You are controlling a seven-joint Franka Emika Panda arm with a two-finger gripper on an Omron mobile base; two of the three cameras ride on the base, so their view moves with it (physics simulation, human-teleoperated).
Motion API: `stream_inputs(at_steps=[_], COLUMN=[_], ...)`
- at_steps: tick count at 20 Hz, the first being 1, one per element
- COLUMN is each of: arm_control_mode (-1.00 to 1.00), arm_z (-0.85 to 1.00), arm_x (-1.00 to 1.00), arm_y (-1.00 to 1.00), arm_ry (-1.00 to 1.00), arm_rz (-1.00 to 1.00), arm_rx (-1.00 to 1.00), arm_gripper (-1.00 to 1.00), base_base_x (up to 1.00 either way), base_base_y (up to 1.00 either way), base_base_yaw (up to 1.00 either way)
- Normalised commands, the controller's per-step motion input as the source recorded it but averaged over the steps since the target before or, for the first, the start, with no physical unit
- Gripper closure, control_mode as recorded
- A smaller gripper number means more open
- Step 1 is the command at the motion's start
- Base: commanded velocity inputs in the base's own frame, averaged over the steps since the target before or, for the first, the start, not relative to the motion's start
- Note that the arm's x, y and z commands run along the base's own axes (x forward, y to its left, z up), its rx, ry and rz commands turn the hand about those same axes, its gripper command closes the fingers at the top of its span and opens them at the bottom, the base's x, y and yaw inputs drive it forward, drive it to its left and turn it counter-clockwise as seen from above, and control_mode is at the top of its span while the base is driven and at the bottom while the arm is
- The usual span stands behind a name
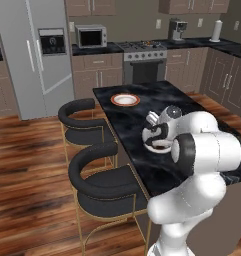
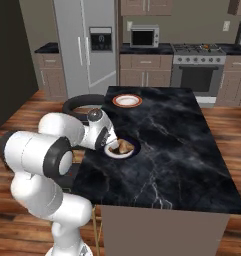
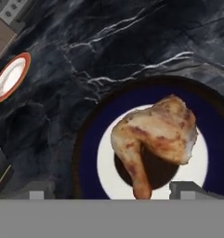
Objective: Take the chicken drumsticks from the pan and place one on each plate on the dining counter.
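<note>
Over the near plate (image 3: 146, 172) on the bench (image 2: 182, 145), the claw (image 3: 111, 195), spread apart, hangs above 1 drumstick (image 3: 155, 137), seemingly just placed; next, retreat for the other.

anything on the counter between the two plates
No, just bare black marble of the dining counter between the near plate, holding a drumstick, and the far plate, seen in both base views.

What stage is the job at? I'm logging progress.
About half done: one drumstick sits on or just above the near plate. In hand: the gripper hovers there, fingers wide apart. Left: the far plate holds nothing and needs the second drumstick.
</note>
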Motion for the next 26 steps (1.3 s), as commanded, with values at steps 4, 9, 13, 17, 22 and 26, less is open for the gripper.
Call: stream_inputs(at_steps=[4, 9, 13, 17, 22, 26], arm_control_mode=[-1.0, -1.0, -1.0, -1.0, -1.0, -1.0], arm_z=[1.0, 1.0, 1.0, 0.78, 0.06, 0.0], arm_x=[-0.75, -0.91, -1.0, -1.0, -0.64, -0.29], arm_y=[0.0, 0.02, 0.39, 0.51, 0.01, -0.17], arm_ry=[0.0, 0.02, 0.21, 0.25, 0.1, 0.0], arm_rz=[0.22, 0.21, 0.13, 0.08, -0.03, -0.12], arm_rx=[-0.07, -0.08, -0.18, -0.25, -0.06, 0.0], arm_gripper=[-1.0, -1.0, -1.0, -1.0, -1.0, -1.0], base_base_x=[0.0, 0.0, 0.0, 0.0, 0.0, 0.0], base_base_y=[0.0, 0.0, 0.0, 0.0, 0.0, 0.0], base_base_yaw=[0.0, 0.0, 0.0, 0.0, 0.0, 0.0])
